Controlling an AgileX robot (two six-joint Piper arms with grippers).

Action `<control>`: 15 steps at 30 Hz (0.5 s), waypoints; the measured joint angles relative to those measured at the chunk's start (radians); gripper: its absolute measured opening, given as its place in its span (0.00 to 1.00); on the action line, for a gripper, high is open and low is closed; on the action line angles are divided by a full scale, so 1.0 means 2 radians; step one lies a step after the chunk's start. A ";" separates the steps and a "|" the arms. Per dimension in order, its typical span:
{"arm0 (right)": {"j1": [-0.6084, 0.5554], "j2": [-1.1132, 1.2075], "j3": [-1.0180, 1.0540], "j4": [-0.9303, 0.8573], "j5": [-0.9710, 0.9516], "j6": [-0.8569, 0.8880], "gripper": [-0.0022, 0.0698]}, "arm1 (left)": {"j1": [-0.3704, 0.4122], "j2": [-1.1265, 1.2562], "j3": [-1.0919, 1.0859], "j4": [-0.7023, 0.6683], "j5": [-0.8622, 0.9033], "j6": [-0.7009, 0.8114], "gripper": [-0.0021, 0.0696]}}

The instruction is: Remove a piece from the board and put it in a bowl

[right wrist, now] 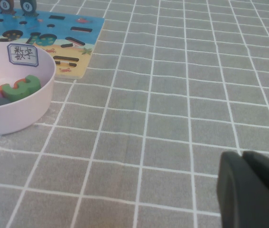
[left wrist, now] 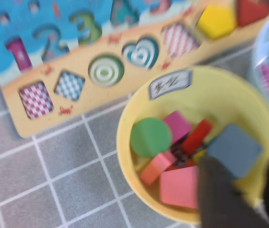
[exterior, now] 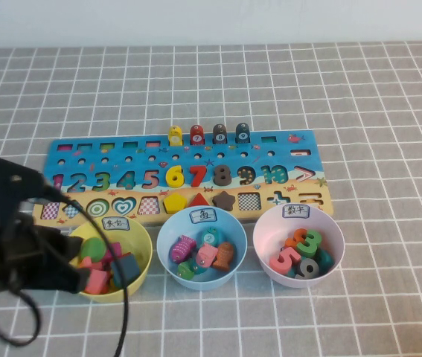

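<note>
The blue and tan board [exterior: 285,160] lies across the table's middle, and its near edge shows in the left wrist view [left wrist: 91,97]. The yellow bowl [exterior: 142,239] with a white label stands in front of the board's left end. The salmon-pink square piece [left wrist: 178,186] lies flat inside the bowl [left wrist: 125,142] among other shape blocks; it also shows in the high view [exterior: 97,281]. My left gripper [left wrist: 245,166] hangs over the bowl's near side, open and empty, also seen in the high view [exterior: 68,260]. My right gripper [right wrist: 245,159] is shut and empty above bare cloth to the right, outside the high view.
A light blue bowl [exterior: 167,236] and a pale pink bowl [exterior: 264,232] with number pieces stand to the right of the yellow one. In the yellow bowl lie a dark blue square [left wrist: 234,148] and a green disc [left wrist: 150,137]. Grey gridded cloth covers the table.
</note>
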 joint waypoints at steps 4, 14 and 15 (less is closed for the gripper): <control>0.000 0.000 0.000 0.000 0.000 0.000 0.01 | 0.000 -0.091 0.001 -0.001 0.030 -0.002 0.10; 0.000 0.000 0.000 0.000 0.000 0.000 0.01 | 0.000 -0.320 0.077 -0.004 0.032 -0.031 0.03; 0.000 0.000 0.000 0.000 0.000 0.000 0.01 | 0.000 -0.339 0.088 -0.005 0.027 -0.035 0.03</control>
